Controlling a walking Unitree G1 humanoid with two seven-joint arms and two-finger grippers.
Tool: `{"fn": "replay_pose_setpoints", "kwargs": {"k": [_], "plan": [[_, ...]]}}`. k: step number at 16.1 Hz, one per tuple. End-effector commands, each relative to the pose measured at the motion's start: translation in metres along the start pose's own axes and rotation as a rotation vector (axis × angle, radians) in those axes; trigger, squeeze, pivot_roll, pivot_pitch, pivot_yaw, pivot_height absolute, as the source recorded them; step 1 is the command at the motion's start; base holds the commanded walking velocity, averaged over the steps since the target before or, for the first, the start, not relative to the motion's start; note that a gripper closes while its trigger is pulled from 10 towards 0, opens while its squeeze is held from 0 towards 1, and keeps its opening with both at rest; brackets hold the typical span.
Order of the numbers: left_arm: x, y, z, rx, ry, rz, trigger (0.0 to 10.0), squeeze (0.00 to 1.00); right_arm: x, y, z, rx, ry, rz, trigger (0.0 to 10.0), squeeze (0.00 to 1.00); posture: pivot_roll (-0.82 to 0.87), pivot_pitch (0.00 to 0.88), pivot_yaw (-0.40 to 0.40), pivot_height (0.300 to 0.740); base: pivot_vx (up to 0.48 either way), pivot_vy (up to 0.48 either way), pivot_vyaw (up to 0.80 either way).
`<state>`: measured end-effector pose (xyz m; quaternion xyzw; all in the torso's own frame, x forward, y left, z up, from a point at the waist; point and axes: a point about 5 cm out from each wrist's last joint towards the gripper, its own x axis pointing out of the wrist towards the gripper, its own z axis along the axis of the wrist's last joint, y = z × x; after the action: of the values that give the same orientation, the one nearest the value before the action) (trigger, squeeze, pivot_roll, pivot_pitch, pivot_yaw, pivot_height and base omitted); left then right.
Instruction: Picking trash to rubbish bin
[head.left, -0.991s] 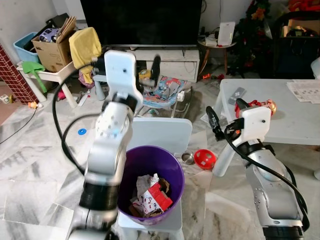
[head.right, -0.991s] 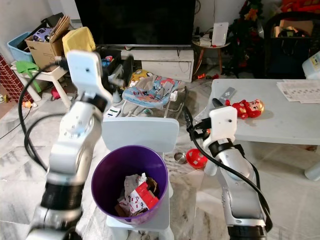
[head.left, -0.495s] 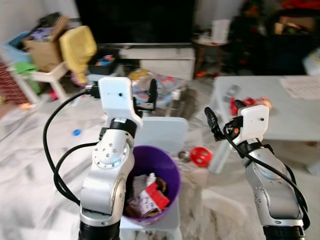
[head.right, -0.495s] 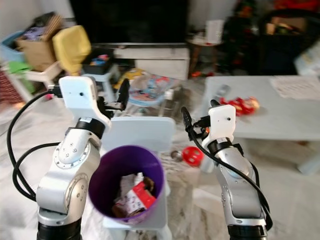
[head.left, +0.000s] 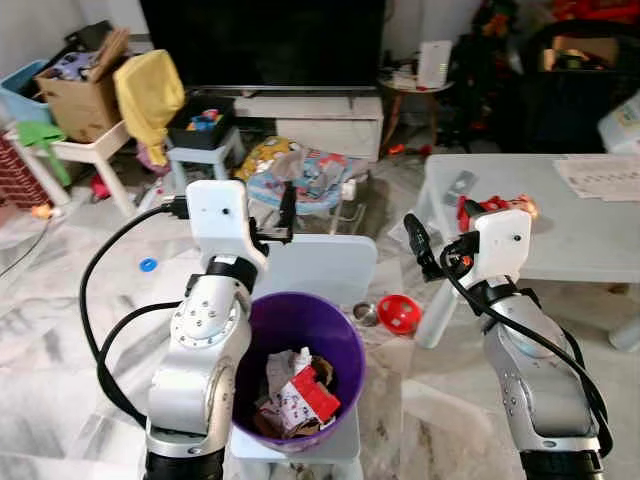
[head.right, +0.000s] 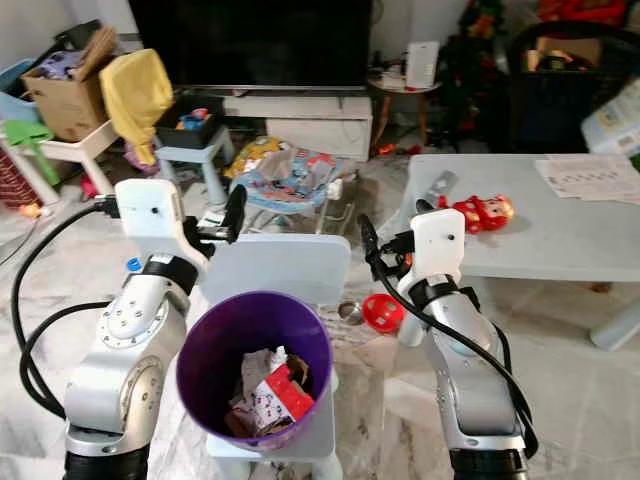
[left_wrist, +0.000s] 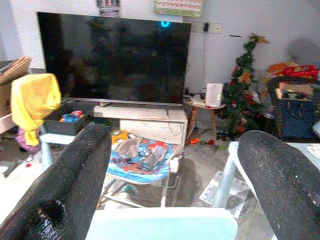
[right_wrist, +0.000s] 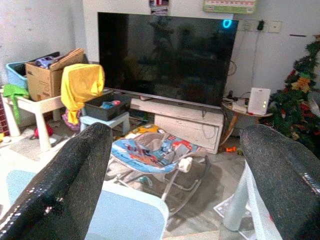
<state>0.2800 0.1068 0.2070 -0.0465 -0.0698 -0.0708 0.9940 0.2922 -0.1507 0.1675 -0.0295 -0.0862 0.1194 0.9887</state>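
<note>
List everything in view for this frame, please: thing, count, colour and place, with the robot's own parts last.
rubbish bin: 1, purple, on a pale chair, holding trash
chair: 1, pale blue, under and behind the bin
television: 1, black, on a white stand
baby bouncer: 1, multicoloured, on the floor before the stand
table: 1, grey-white, on the robot's right
toy: 1, red, on the table
ball: 1, red, on the floor by the table leg
cardboard box: 1, brown, far left
yellow cloth: 1, draped beside the box
left gripper: open, above the chair back
right gripper: open, raised beside the table
</note>
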Motion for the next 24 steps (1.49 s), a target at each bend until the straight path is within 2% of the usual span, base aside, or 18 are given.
{"fn": "replay_pose_setpoints", "kwargs": {"k": [1, 2, 4, 6, 7, 11, 15, 18, 20, 21, 22, 23, 24], "plan": [[0.000, 0.001, -0.004, 0.000, 0.005, -0.015, 10.0, 0.00, 0.002, 0.001, 0.002, 0.002, -0.004, 0.002, 10.0, 0.00, 0.01, 0.000, 0.018, 0.740, 0.000, 0.000, 0.00], [0.000, 0.007, -0.011, 0.029, 0.013, -0.001, 10.0, 0.00, 0.002, 0.001, 0.001, 0.002, -0.005, -0.002, 10.0, 0.00, 0.01, 0.000, 0.019, 0.740, 0.000, 0.000, 0.00], [-0.004, 0.035, -0.028, 0.070, 0.014, 0.033, 10.0, 0.00, -0.001, 0.000, -0.002, -0.045, -0.028, 0.004, 10.0, 0.00, 0.01, 0.000, 0.019, 0.740, 0.000, 0.000, 0.00], [-0.011, 0.069, -0.049, 0.135, 0.018, 0.130, 10.0, 0.00, -0.008, 0.000, -0.012, -0.090, -0.024, 0.002, 10.0, 0.00, 0.01, 0.000, 0.020, 0.740, 0.000, 0.000, 0.00], [-0.014, 0.076, -0.055, 0.143, 0.026, 0.145, 10.0, 0.00, -0.010, 0.000, -0.014, -0.082, -0.019, -0.005, 10.0, 0.00, 0.01, 0.000, 0.021, 0.740, 0.000, 0.000, 0.00], [-0.013, 0.078, -0.062, 0.164, 0.001, 0.146, 10.0, 0.00, -0.009, 0.003, -0.018, -0.044, -0.017, -0.018, 10.0, 0.00, 0.01, 0.000, 0.017, 0.740, 0.000, 0.000, 0.00], [-0.006, 0.068, -0.055, 0.080, -0.012, 0.094, 10.0, 0.00, -0.005, 0.001, -0.017, 0.012, -0.008, -0.056, 10.0, 0.00, 0.01, 0.000, 0.010, 0.740, 0.000, 0.000, 0.00], [-0.009, 0.066, -0.051, 0.090, -0.047, 0.061, 10.0, 0.00, -0.004, -0.003, -0.016, 0.028, -0.007, -0.106, 10.0, 0.00, 0.01, 0.000, 0.008, 0.740, 0.000, 0.000, 0.00], [-0.012, 0.071, -0.055, 0.141, -0.064, 0.074, 10.0, 0.00, -0.003, -0.004, -0.021, 0.060, 0.015, -0.130, 10.0, 0.00, 0.01, 0.000, 0.006, 0.740, 0.000, 0.000, 0.00], [-0.014, 0.074, -0.061, 0.144, -0.050, 0.081, 10.0, 0.00, -0.003, -0.005, -0.025, 0.043, 0.030, -0.143, 10.0, 0.00, 0.01, 0.000, 0.006, 0.740, 0.000, 0.000, 0.00], [-0.016, 0.078, -0.070, 0.136, -0.006, 0.132, 10.0, 0.00, -0.003, -0.004, -0.029, 0.040, 0.066, -0.147, 10.0, 0.00, 0.01, 0.000, 0.006, 0.740, 0.000, 0.000, 0.00], [-0.017, 0.076, -0.075, 0.064, 0.040, 0.104, 10.0, 0.00, -0.004, -0.003, -0.032, 0.029, 0.082, -0.147, 10.0, 0.00, 0.01, 0.000, 0.006, 0.740, 0.000, 0.000, 0.00], [-0.019, 0.072, -0.076, 0.049, 0.038, 0.082, 10.0, 0.00, -0.004, -0.003, -0.034, 0.013, 0.094, -0.161, 10.0, 0.00, 0.01, 0.000, 0.005, 0.740, 0.000, 0.000, 0.00]]}}
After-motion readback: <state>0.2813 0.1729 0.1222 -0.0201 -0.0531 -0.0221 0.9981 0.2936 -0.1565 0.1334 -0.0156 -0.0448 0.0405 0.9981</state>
